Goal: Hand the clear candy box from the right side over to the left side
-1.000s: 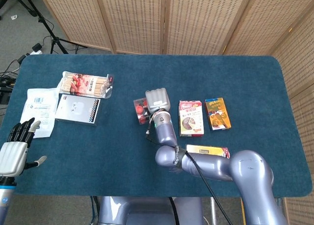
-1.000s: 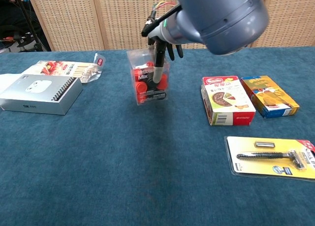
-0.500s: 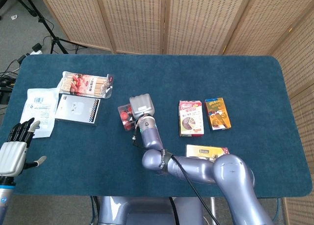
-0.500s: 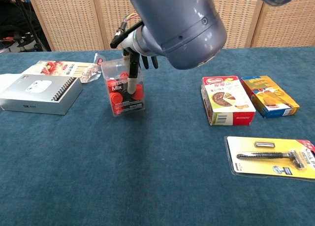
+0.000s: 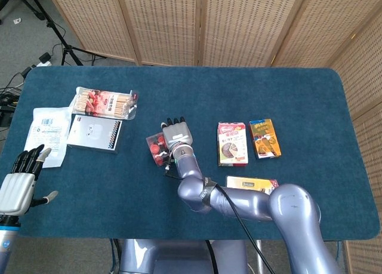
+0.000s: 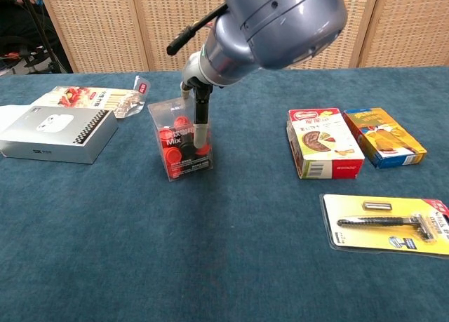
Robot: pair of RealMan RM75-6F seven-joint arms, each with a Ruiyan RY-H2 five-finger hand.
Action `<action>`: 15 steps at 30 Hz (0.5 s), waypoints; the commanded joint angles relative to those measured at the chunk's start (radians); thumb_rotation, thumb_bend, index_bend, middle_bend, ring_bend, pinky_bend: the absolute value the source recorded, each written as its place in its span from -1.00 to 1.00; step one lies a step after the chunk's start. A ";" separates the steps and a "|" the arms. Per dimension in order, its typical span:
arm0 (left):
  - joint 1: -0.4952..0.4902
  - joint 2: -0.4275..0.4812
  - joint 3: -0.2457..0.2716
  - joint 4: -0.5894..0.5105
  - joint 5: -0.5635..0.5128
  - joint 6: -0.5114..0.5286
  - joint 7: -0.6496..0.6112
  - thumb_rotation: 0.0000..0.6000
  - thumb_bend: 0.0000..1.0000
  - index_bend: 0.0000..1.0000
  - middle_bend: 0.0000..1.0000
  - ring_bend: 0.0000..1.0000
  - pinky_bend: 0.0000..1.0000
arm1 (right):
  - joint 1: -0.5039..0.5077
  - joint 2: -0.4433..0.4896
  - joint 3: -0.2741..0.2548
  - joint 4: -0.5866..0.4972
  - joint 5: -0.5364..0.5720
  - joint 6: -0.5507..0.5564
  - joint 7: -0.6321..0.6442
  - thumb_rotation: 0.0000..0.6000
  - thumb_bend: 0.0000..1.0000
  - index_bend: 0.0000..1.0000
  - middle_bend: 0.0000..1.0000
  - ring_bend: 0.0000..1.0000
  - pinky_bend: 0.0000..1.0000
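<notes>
— Clear plastic, red pieces inside: is that the clear candy box [image 6: 182, 142] I see near the middle of the chest view?

— Yes. I have it standing on the blue table [image 5: 310, 101], left of centre in the head view, tilted a little. My right hand [image 5: 177, 132] is on its right side; in the chest view a finger [image 6: 202, 122] runs down the box's right face. The head view shows the fingers pointing straight toward the top of the frame. Whether the grip still bites or only touches, I cannot tell.

— And the other hand?

— My left hand [image 5: 18, 181] sits at the lower left edge of the head view, fingers spread, holding nothing, well apart from the box.

— What lies between them?

— Toward the left there is a silver box [image 6: 56, 133], with a snack packet [image 5: 104, 102] above it and a white pouch [image 5: 48, 135] beside it. To the right of the candy box stand a red-topped carton [image 6: 324, 142] and an orange carton [image 6: 384, 137] side by side, and a razor pack [image 6: 389, 224] lies at the lower right.
</notes>
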 commanded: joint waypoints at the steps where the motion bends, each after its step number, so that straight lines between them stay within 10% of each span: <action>1: 0.000 0.001 0.001 0.000 0.001 0.000 0.001 1.00 -0.74 -1.00 -1.00 -1.00 -1.00 | -0.001 0.020 -0.012 -0.028 -0.008 0.030 -0.008 1.00 -1.00 -1.00 -1.00 -1.00 -1.00; 9: 0.000 0.003 0.008 -0.007 0.018 0.003 -0.002 1.00 -0.74 -1.00 -1.00 -1.00 -1.00 | -0.076 0.222 -0.022 -0.313 -0.086 0.201 0.026 1.00 -1.00 -1.00 -1.00 -1.00 -1.00; 15: 0.000 0.004 0.025 -0.021 0.043 0.000 0.007 1.00 -0.74 -1.00 -1.00 -1.00 -1.00 | -0.318 0.532 -0.079 -0.698 -0.343 0.315 0.223 1.00 -1.00 -1.00 -1.00 -1.00 -1.00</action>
